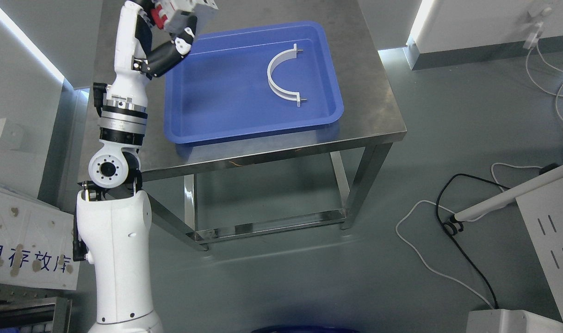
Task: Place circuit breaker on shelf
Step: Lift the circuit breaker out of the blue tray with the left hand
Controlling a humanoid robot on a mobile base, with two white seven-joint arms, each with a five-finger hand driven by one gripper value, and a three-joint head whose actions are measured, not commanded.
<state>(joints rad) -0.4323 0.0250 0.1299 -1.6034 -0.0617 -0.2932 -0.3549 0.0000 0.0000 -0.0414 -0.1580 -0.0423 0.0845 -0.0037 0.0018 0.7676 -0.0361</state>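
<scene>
Currently left hand [182, 21] clenched round circuit breaker [188, 10], lifted at top frame edge, above worktop [378, 106] beside blue tray [258, 125]. Grip partly cropped. Risk: breaker slips during swing toward shelf, shelf not visible.

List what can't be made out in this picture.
- Head view: the circuit breaker in the left hand is cut off by the top edge; its full shape is hidden.
- The shelf is not in view.
- The right arm is out of frame.
- The blue object at the bottom edge is cropped, unidentifiable.
</scene>
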